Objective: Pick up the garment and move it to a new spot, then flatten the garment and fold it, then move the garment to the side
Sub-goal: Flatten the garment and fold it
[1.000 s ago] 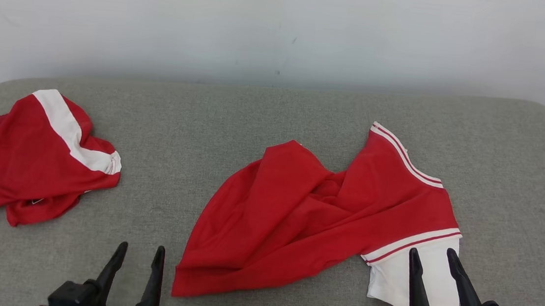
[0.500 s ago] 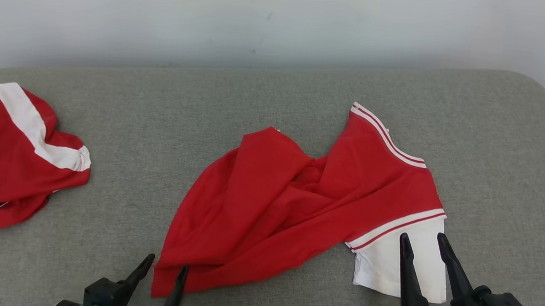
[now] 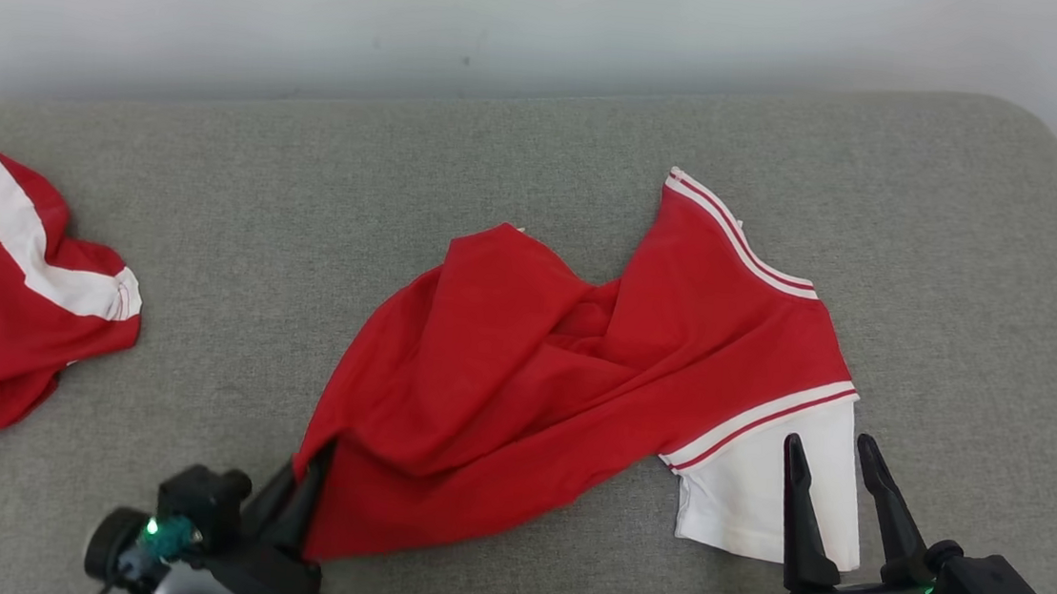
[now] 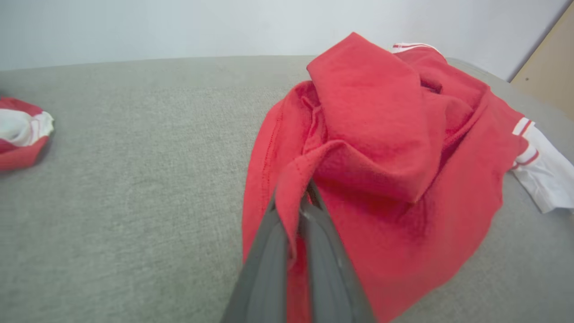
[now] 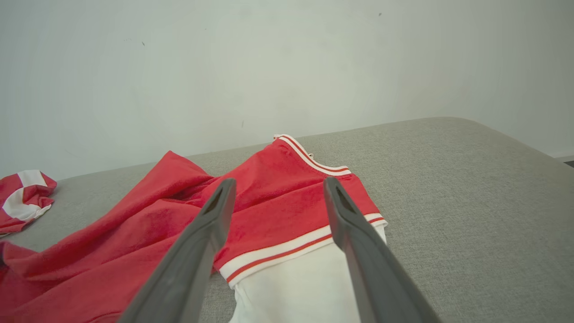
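A red garment point(image 3: 531, 374) lies in a crumpled heap in the middle of the soft grey surface point(image 3: 970, 278). It has a white sleeve point(image 3: 760, 499) on its right side, with thin red and white stripes where the white meets the red. Another striped edge sticks out at the far side.

The left gripper point(image 3: 306, 488) is at the near left corner of the garment. Its two dark fingers are squeezed tight together. In the left wrist view a fold of the red hem is pinched between them, and the cloth bunches up over the tips.

The right gripper point(image 3: 829, 443) is at the near right side, over the white sleeve. Its fingers stand wide apart and hold nothing. The tips do not touch the sleeve.

Far off to the left lies a second piece of clothing point(image 3: 3, 289) — red with a white band, all scrunched up. It is well apart from the garment, with bare grey surface in between. Behind the surface is a plain pale wall point(image 3: 515, 18).
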